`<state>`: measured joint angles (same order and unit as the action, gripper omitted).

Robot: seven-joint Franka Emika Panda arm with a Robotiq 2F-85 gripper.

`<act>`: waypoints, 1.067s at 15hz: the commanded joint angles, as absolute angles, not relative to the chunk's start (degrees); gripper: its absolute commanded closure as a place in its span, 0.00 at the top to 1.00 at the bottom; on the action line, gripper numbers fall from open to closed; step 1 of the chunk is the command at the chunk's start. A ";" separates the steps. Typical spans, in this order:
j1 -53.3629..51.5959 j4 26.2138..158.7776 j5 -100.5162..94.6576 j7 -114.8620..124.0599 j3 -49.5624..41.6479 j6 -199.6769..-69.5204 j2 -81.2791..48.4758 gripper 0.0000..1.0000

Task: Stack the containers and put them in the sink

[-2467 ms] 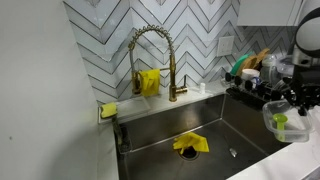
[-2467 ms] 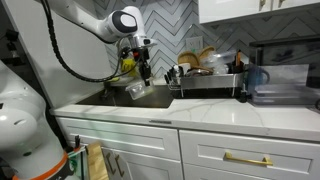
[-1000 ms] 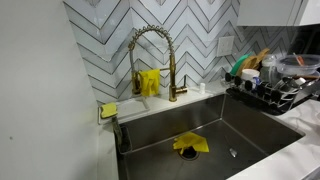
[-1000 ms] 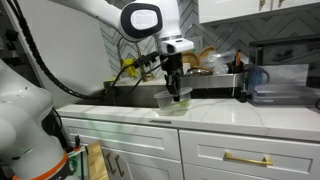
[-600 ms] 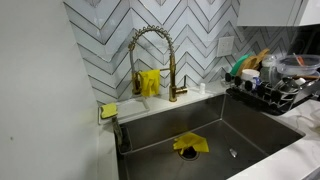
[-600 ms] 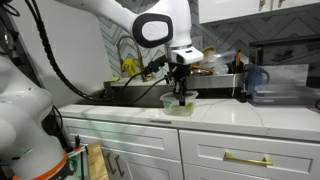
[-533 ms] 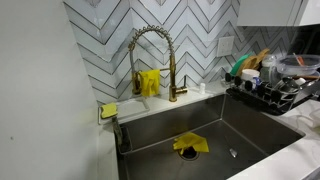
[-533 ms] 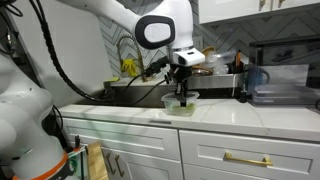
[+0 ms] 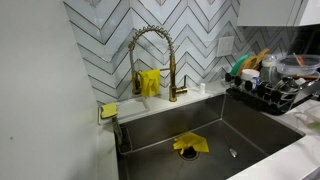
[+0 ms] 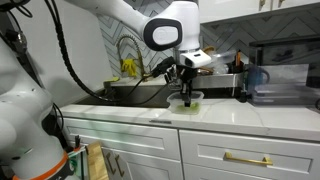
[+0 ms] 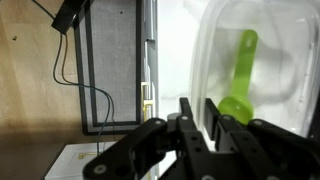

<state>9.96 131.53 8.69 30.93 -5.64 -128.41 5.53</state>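
Observation:
A see-through container point(image 10: 190, 101) rests on the white countertop point(image 10: 230, 113), to the right of the sink point(image 10: 135, 93). My gripper point(image 10: 187, 90) comes down on it from above. In the wrist view the fingers point(image 11: 186, 112) stand close together on either side of the container's point(image 11: 265, 50) near wall, opening, and a green piece point(image 11: 240, 75) lies inside. The steel sink point(image 9: 235, 125) with its gold spring-neck faucet point(image 9: 150, 55) shows in an exterior view, where no gripper and only the container's edge appears. Whether a second container sits under this one is unclear.
A yellow cloth point(image 9: 190, 143) lies on the sink floor. Another yellow cloth point(image 9: 149, 82) hangs on the faucet. The black dish rack point(image 9: 272, 92) point(image 10: 212, 80) full of dishes stands beside the sink. A clear lidded box point(image 10: 280, 85) sits further along the counter.
The arm has carried the container to the right along the counter, away from the sink, and down onto the countertop. Nothing in the sink has moved.

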 commanded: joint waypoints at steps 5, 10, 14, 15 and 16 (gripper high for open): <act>10.23 129.90 -4.86 40.50 -3.14 -123.35 15.00 0.83; 10.24 127.15 -9.83 41.70 -1.63 -125.32 16.90 0.95; 10.36 126.85 -10.37 41.73 -1.27 -125.29 17.79 1.00; 10.38 126.85 -10.40 41.73 -1.29 -125.29 17.66 1.00; 10.42 126.03 -11.63 41.39 -1.01 -126.89 17.66 1.00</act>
